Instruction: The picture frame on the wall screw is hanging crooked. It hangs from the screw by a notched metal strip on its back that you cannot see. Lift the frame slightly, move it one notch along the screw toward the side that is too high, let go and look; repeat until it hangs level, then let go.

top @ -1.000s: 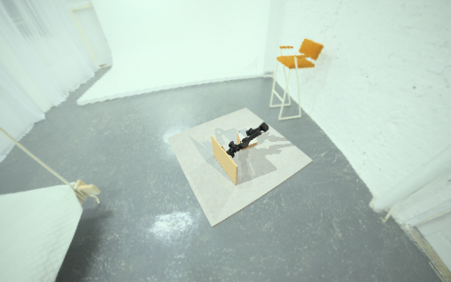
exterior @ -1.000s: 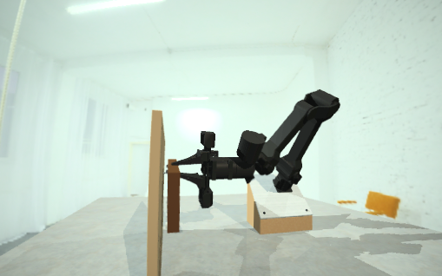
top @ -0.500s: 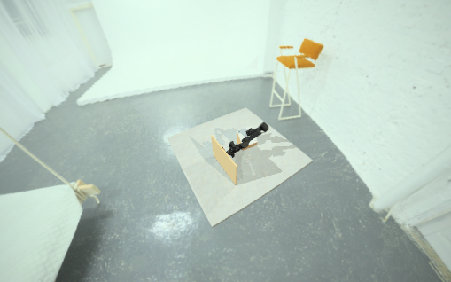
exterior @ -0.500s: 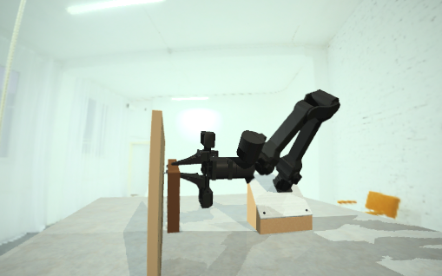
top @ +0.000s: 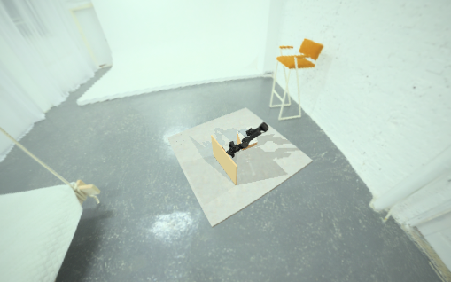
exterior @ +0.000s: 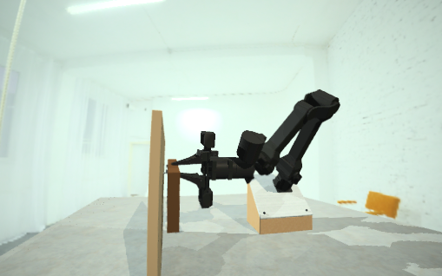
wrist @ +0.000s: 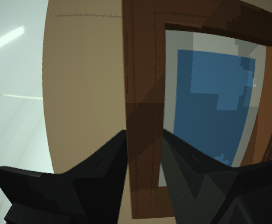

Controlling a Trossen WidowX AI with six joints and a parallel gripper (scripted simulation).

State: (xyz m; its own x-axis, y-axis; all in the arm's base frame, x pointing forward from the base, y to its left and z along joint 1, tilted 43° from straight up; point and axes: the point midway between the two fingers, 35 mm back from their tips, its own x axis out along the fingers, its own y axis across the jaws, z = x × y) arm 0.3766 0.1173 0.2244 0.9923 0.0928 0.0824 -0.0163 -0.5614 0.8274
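The brown picture frame [exterior: 173, 204] [wrist: 143, 95], with a blue picture [wrist: 207, 107] in a pale mat, hangs upright just in front of the tan board [exterior: 155, 195] [wrist: 82, 75] [top: 224, 161]. In the top view the board hides it. The wrist view is turned on its side, with the frame's top rail running up and down. My gripper [exterior: 175, 169] [wrist: 143, 135] is shut on that top rail, one finger above it and one below. A narrow gap shows between frame and board. The screw and notched strip are hidden in the wrist view. I cannot tell whether the frame is level.
The arm reaches in from a wooden base with a white sloping top [exterior: 281, 204], on the frame's side of the board. A pale square mat [top: 206, 204] lies under everything. An orange stool [top: 310, 49] [exterior: 382, 204] stands beyond the mat.
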